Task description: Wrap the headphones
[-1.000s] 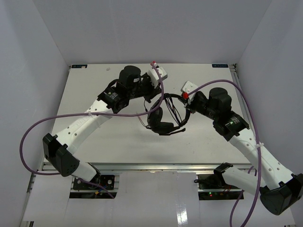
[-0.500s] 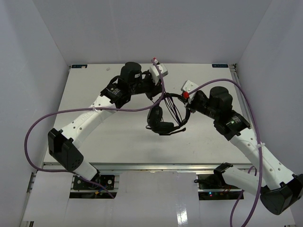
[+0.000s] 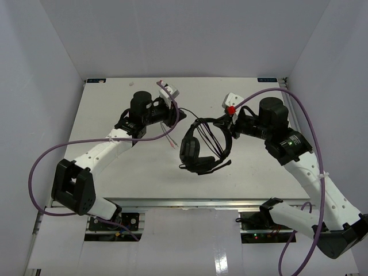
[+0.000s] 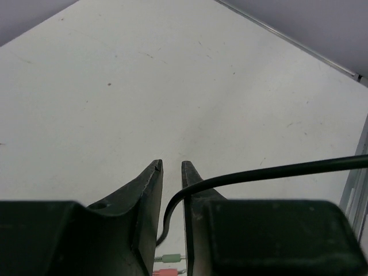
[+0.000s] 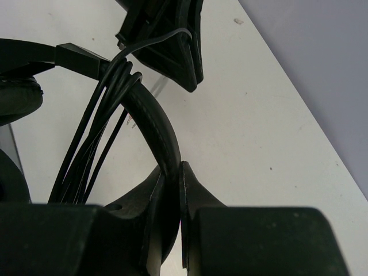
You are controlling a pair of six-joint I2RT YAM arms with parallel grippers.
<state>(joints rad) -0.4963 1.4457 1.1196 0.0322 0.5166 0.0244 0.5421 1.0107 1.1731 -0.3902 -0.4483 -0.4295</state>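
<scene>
The headphones (image 3: 191,150) are being squeezed by the right gripper (image 5: 171,168), and their cord (image 4: 259,173) is being let hang through the open left gripper (image 4: 171,165).

There is one table (image 3: 144,167). There are two arms, the left arm (image 3: 103,150) at nine o'clock, the right arm (image 3: 305,167) at three o'clock. There is one pair of headphones (image 3: 198,144).

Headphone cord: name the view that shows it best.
Top external: the cord shows whole, looped across the headband with a strand leading left. Right wrist gives only the wraps close up; left wrist, one strand between the fingers.
</scene>
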